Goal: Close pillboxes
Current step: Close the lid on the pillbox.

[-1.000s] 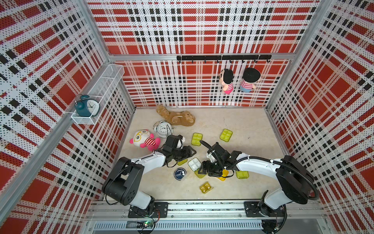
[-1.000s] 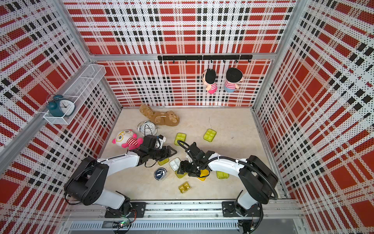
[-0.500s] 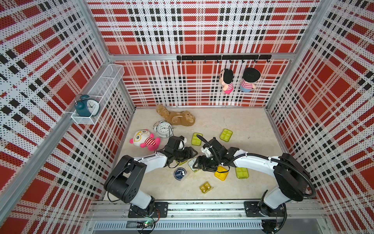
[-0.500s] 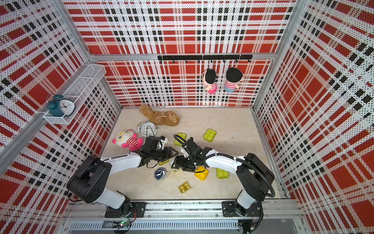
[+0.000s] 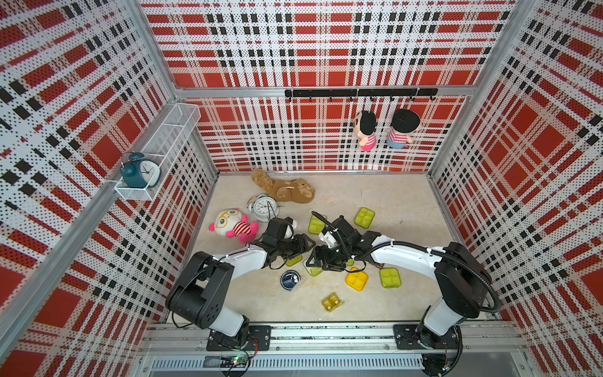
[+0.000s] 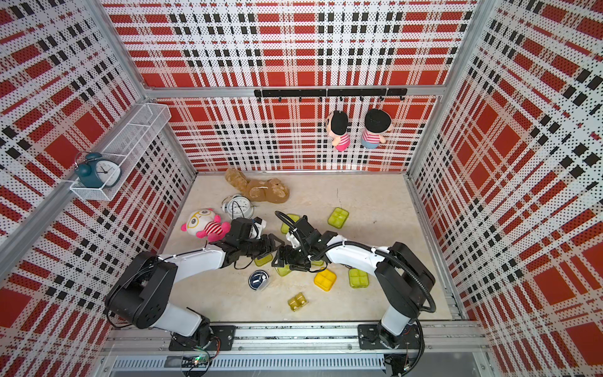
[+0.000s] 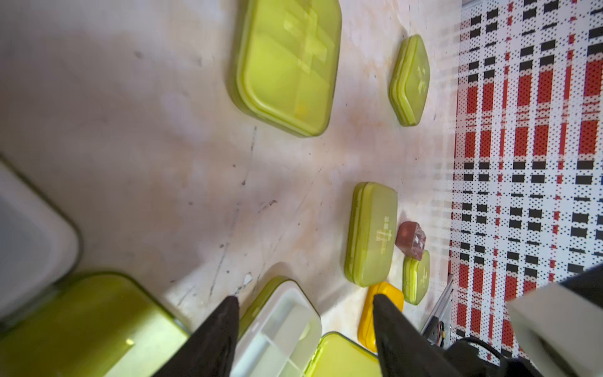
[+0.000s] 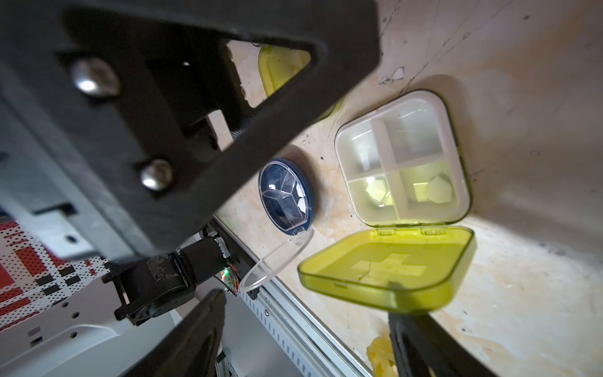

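Jaws on my right gripper (image 8: 306, 303) stand wide, one fingertip (image 8: 411, 333) against the raised lime lid (image 8: 385, 261) of an open pillbox (image 8: 401, 156). My left gripper (image 7: 303, 297) also stands wide, near another open pillbox (image 7: 280, 326). In a top view, a round navy pillbox (image 5: 290, 280) lies at the right gripper's eight o'clock

**Open pillbox** (image 8: 401, 160): white four-cell tray, lime lid (image 8: 391, 264) half raised, free edge at a fingertip (image 8: 411, 329) of the right claw (image 8: 306, 290). Beside it, round navy pillbox (image 8: 287, 196), clear lid (image 8: 274, 264) open. Ahead of the left claw (image 7: 304, 297), four lime pillboxes (image 7: 287, 65) and an orange pillbox (image 7: 365, 321) lie shut.
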{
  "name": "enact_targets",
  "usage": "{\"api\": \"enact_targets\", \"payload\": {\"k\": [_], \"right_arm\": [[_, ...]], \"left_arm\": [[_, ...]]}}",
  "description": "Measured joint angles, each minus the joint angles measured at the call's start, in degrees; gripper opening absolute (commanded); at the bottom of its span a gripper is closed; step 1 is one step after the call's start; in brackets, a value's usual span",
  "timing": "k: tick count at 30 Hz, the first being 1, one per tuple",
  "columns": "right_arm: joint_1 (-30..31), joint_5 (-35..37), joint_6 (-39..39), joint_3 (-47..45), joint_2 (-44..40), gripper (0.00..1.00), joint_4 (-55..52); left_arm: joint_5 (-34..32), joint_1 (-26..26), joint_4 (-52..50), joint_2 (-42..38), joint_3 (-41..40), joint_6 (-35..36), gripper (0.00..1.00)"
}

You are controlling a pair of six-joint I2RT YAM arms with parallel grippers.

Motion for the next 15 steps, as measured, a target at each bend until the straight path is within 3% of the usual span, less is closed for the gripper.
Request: {"api": "enact_targets", "payload": {"k": [15], "right_arm": [[-1.31,-1.7,-2.49,4.63,5.29,0.81,-0.35]], "left_arm": [[-0.37,6.97,-3.78,-10.29,-0.52,0.24,0.68]]}}
